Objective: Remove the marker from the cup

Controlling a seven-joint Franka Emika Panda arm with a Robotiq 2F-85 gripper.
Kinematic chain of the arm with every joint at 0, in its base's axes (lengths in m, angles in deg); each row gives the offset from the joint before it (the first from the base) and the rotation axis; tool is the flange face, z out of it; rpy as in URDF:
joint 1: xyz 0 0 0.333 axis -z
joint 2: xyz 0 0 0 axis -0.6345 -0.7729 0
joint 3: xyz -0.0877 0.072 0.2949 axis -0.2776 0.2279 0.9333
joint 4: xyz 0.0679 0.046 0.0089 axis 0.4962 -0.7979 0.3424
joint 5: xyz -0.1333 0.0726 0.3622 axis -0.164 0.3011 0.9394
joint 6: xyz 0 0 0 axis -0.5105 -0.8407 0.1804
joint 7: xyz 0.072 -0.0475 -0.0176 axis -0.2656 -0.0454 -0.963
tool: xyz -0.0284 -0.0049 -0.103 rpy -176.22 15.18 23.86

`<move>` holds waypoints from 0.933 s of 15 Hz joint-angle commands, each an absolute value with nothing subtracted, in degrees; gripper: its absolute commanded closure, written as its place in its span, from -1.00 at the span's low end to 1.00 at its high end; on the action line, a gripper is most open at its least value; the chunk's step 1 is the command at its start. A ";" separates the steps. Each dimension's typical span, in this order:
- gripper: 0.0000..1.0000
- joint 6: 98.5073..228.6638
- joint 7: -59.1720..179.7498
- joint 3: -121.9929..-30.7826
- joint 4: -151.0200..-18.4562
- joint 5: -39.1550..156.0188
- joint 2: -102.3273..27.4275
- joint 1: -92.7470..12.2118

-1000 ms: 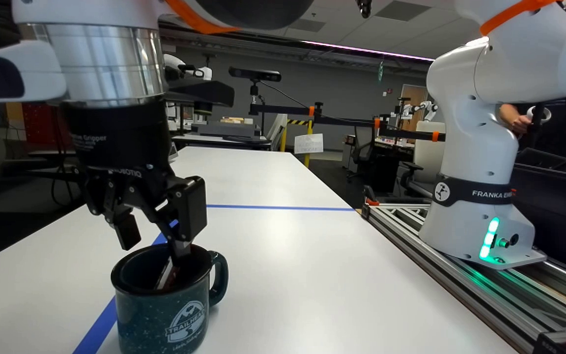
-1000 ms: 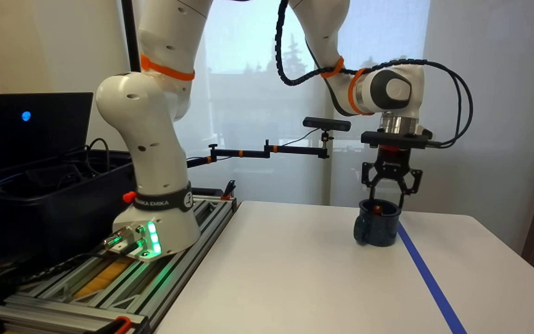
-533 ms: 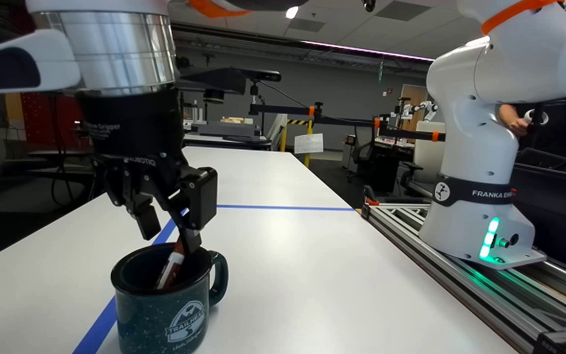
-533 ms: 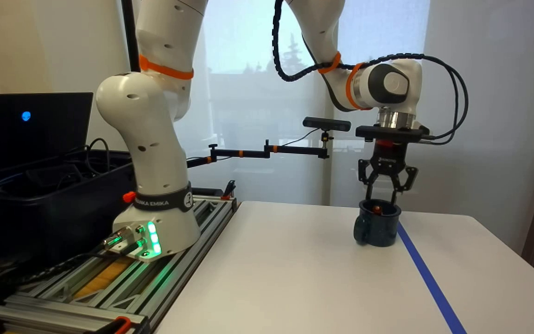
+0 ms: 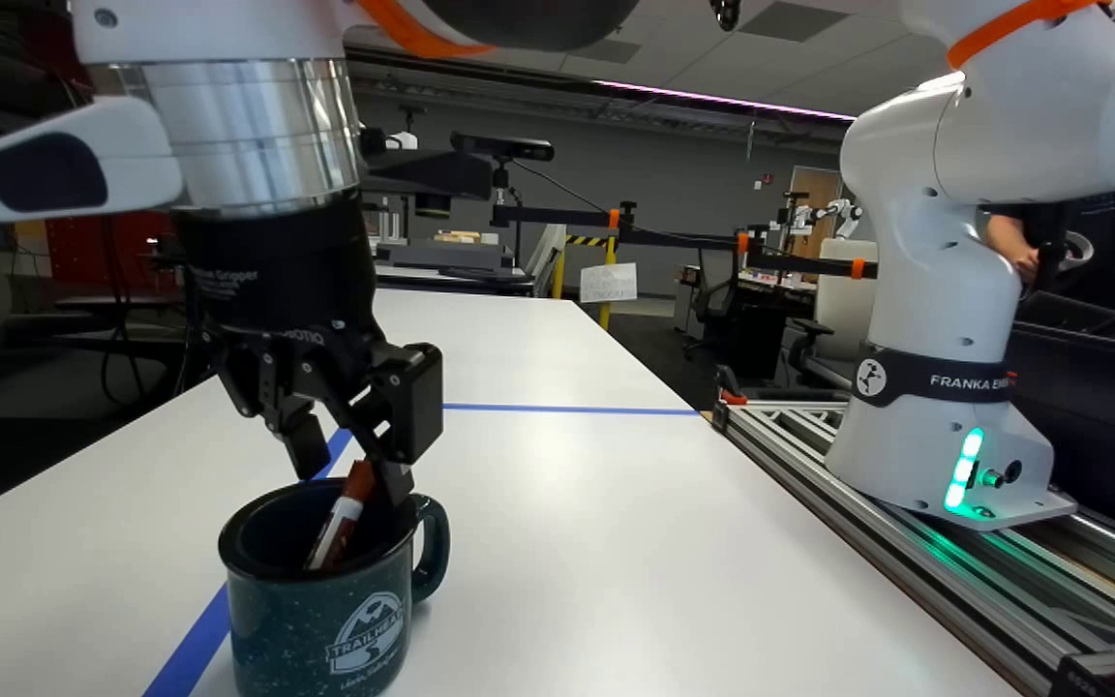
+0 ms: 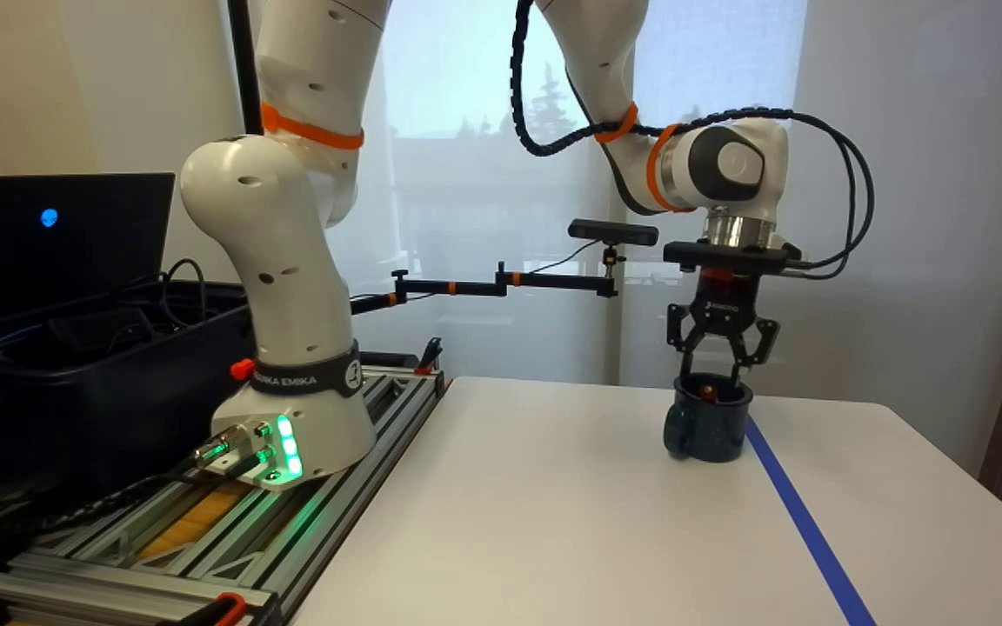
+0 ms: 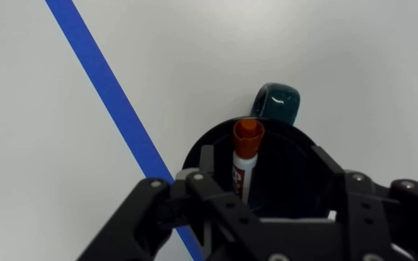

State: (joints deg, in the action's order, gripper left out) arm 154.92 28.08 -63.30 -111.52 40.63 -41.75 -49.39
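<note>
The cup is a dark teal mug standing upright on the table. It also shows in an exterior view, and its handle shows in the wrist view. The marker, red-brown capped with a white and red body, leans inside the cup, cap end up near the handle side. It also shows in an exterior view. My gripper is open over the cup's mouth, and its fingertips are around rim height in an exterior view. In the wrist view the marker lies between the fingers, nearer the left one. The marker's lower end is hidden.
The white table bears a blue tape line beside the cup. A camera on a jointed black bar stands behind. The arm's base sits on a metal rail frame along the table's edge. A black case stands behind it.
Over the last second my gripper has shifted across the cup, towards the handle side. It rose a little, then came down again in the last half second. The cup and marker have not moved.
</note>
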 commanded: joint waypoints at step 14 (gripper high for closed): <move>-0.35 157.93 29.53 -63.06 -110.77 38.55 -45.67 -49.58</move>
State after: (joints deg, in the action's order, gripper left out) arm 156.32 28.59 -63.04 -111.32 39.80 -44.00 -49.61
